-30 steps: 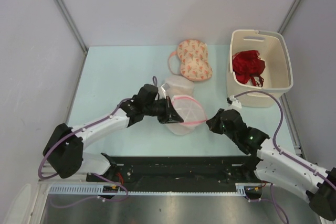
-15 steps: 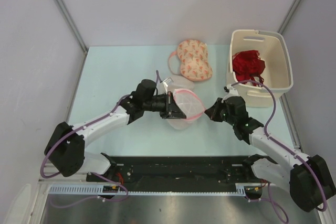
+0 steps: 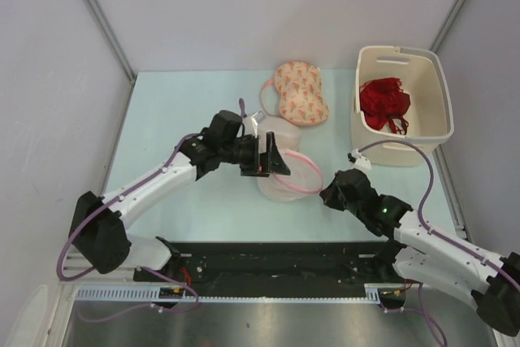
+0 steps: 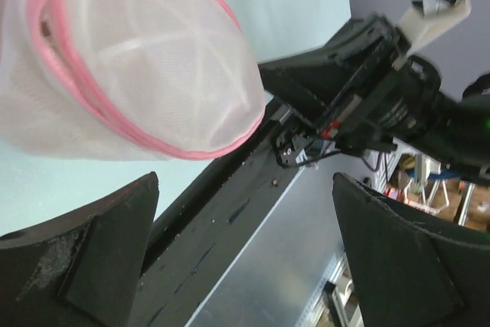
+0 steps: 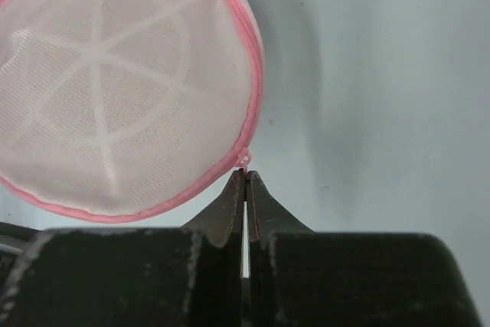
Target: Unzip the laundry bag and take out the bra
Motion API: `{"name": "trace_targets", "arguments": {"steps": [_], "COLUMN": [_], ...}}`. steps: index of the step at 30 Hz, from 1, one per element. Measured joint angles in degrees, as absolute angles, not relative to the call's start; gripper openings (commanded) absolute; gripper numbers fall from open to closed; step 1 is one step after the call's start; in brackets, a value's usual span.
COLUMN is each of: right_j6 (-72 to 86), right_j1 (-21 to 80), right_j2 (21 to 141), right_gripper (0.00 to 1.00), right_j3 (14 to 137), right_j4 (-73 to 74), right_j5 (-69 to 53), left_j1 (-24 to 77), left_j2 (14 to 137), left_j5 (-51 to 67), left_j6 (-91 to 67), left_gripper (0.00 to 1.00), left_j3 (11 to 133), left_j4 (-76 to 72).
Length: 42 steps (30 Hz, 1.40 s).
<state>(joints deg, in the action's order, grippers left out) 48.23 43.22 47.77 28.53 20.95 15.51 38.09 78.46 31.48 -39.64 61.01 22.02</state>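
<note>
Laundry bag (image 5: 122, 89): round white mesh dome, pink zipper rim.
Right gripper (image 5: 245, 178): fingers pressed together, tips at the bag's zipper pull (image 5: 245, 160).
Left gripper (image 4: 245, 181): fingers spread wide, bag just beyond them.

The laundry bag (image 3: 288, 176) lies on the table (image 3: 162, 111) between the two grippers. It sits just past the fingertips of the left gripper (image 3: 275, 158) and straight ahead of the right gripper (image 3: 326, 194), whose tips meet the zipper pull (image 5: 245, 160) on the bag's near rim. A second pouch (image 3: 276, 127) sits beside the left gripper on its far side, and a bra (image 3: 301, 93) lies beyond that. Well beyond the right gripper stands a bin (image 3: 429, 87) with another bra (image 3: 384, 103) in it.
</note>
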Motion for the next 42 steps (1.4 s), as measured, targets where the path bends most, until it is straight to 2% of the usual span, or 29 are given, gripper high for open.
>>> {"name": "trace_targets", "arguments": {"steps": [6, 11, 22, 25, 26, 28, 29, 31, 32, 34, 39, 42], "right_j6": [56.14, 58.35, 59.35, 59.53, 59.55, 59.57, 59.57, 59.7, 59.79, 59.94, 59.48, 55.64], "right_j1": [50.24, 52.18, 54.3, 54.94, 55.11, 55.33, 55.51, 56.07, 56.36, 56.84, 56.71, 52.34], "right_j2": [46.92, 48.73, 48.97, 49.23, 49.47, 49.89, 50.15, 50.5, 50.52, 50.5, 49.17, 45.76], "right_gripper": [0.0, 0.0, 0.0, 0.0, 0.0, 0.0, 0.0, 0.0, 0.0, 0.0, 0.0, 0.0], "right_j3": [28.53, 28.99, 30.09, 30.15, 30.15, 30.15, 30.15, 30.15, 30.15, 30.17, 30.17, 30.04], "right_j4": [25.06, 25.08, 25.1, 25.08, 25.08, 25.1, 25.12, 25.41, 25.58, 26.2, 27.99, 28.01], "right_j5": [22.37, 24.56, 27.05, 27.18, 27.18, 27.18, 27.2, 27.35, 27.46, 27.88, 28.71, 26.92], "left_j1": [41.01, 45.95, 47.27, 47.55, 47.57, 47.57, 47.57, 47.57, 47.57, 47.57, 47.44, 46.41], "left_j2": [70.98, 70.52, 84.2, 85.58, 85.86, 86.17, 86.41, 87.24, 87.79, 88.58, 88.71, 88.71], "left_j5": [28.86, 26.09, 20.23, 19.66, 19.59, 19.53, 19.53, 19.49, 19.42, 19.4, 20.08, 23.05], "left_j6": [-46.63, -52.88, -61.8, -63.16, -63.72, -64.82, -65.19, -65.78, -66.0, -66.46, -65.8, -64.29], "left_gripper": [1.0, 1.0, 0.98, 0.89, 0.81, 0.71, 0.58, 0.42, 0.19, 0.0, 0.0, 0.0], "left_j3": [53.69, 51.68, 51.11, 51.11, 51.09, 51.09, 51.09, 51.13, 51.13, 51.13, 51.11, 51.11], "left_j4": [20.69, 17.87, 8.03, 5.78, 4.4, 1.96, 0.84, -0.43, -0.67, -0.86, -0.84, -0.75]}}
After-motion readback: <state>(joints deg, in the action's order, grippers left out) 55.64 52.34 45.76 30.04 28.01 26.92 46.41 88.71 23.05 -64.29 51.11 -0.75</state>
